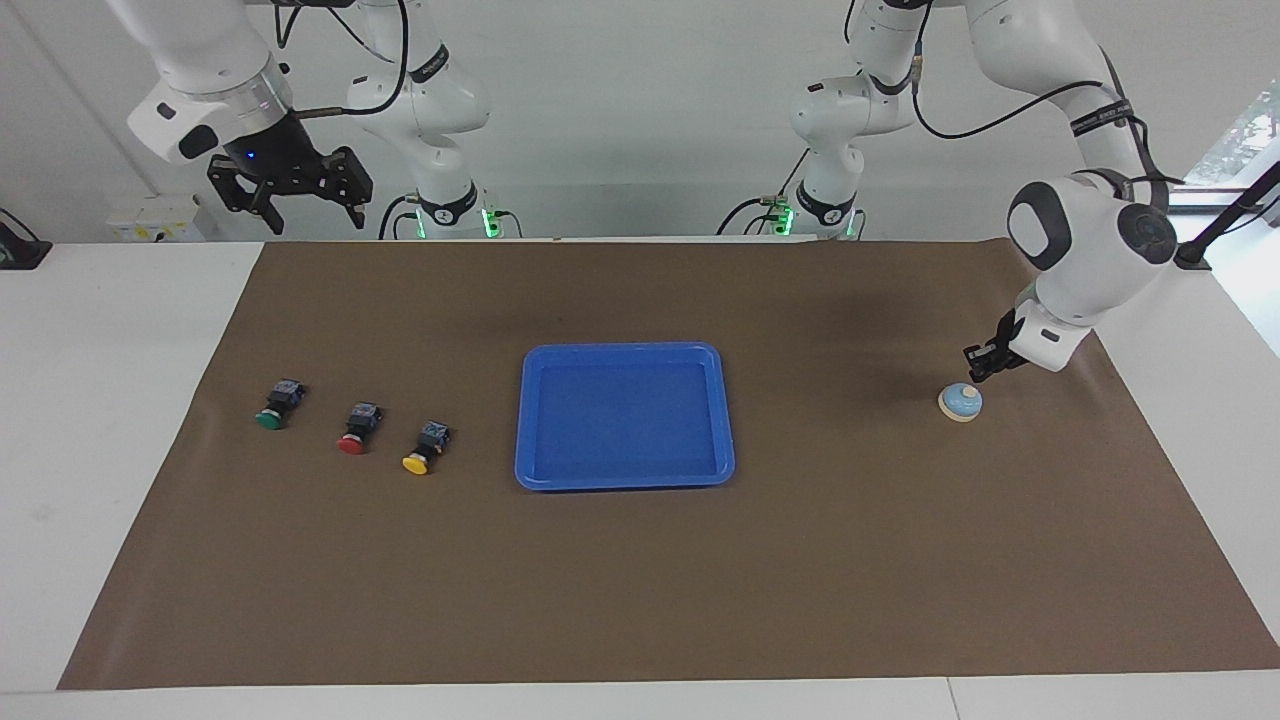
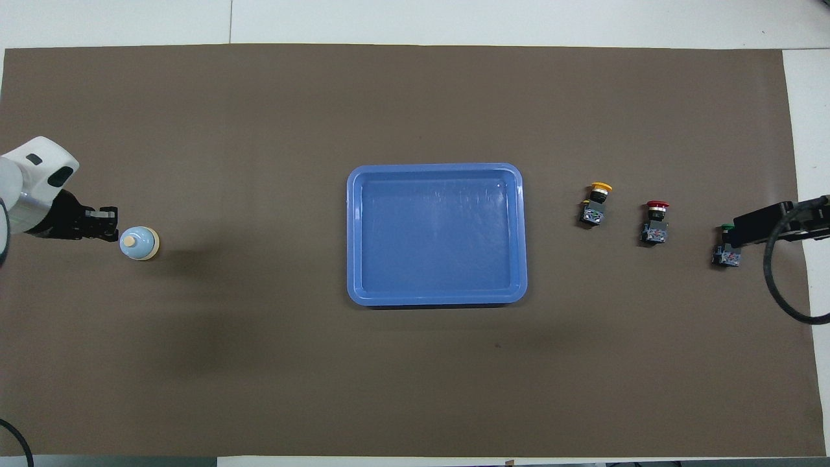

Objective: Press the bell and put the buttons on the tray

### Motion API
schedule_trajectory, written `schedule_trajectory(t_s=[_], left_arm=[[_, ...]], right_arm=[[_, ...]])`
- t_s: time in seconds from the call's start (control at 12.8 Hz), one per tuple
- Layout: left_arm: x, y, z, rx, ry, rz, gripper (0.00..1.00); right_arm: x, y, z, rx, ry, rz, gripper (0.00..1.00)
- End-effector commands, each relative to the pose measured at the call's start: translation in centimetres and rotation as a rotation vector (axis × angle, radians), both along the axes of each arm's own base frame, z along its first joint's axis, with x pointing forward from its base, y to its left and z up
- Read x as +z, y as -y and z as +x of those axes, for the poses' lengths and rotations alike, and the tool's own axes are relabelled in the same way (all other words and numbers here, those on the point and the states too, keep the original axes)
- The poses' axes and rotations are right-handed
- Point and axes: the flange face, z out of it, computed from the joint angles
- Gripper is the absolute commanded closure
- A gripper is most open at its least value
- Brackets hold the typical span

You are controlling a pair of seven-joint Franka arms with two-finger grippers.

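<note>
Brown mat (image 1: pixel 640 580) covers white table (image 1: pixel 120 400).

**Left arm low with pincer shut, right arm raised and waiting**

The left arm comes down from its base in a high arc, its wrist bent so that the left gripper (image 1: pixel 976 364) (image 2: pixel 109 224) points nearly straight down. Its fingertips are pressed together, hanging a little above the mat with nothing between them. The right arm waits, folded high near its own base, wrist turned downward. The right gripper (image 1: pixel 296 212) hangs from it with its fingers spread wide and empty.
</note>
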Motion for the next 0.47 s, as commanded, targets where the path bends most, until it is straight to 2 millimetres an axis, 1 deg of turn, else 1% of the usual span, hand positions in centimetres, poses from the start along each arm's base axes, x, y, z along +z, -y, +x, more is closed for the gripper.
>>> schedule_trajectory(t_s=[0.0, 0.08, 0.16, 0.23, 0.31, 0.39], left_arm=[[6.3, 2.2, 0.6, -0.043, -0.025, 0.008, 0.99], [8.3, 3.3, 0.0, -0.058, -0.013, 0.008, 0.73], [9.9, 4.5, -0.7, -0.066, -0.005, 0.004, 0.24], [11.3, 4.8, -1.5, -0.053, 0.000, 0.004, 0.00], [12.8, 5.3, -2.7, -0.062, -0.012, 0.002, 0.00], [13.7, 6.0, -3.8, -0.072, -0.041, 0.001, 0.00]], right_arm=[[0.1, 0.2, -0.6, 0.013, -0.007, 0.017, 0.00], [0.1, 0.2, -0.6, 0.013, -0.007, 0.017, 0.00], [0.1, 0.2, -0.6, 0.012, -0.008, 0.019, 0.00], [0.1, 0.2, -0.6, 0.011, -0.007, 0.017, 0.00], [0.1, 0.3, -0.6, 0.010, -0.007, 0.017, 0.00], [0.1, 0.2, -0.6, 0.011, -0.007, 0.017, 0.00]])
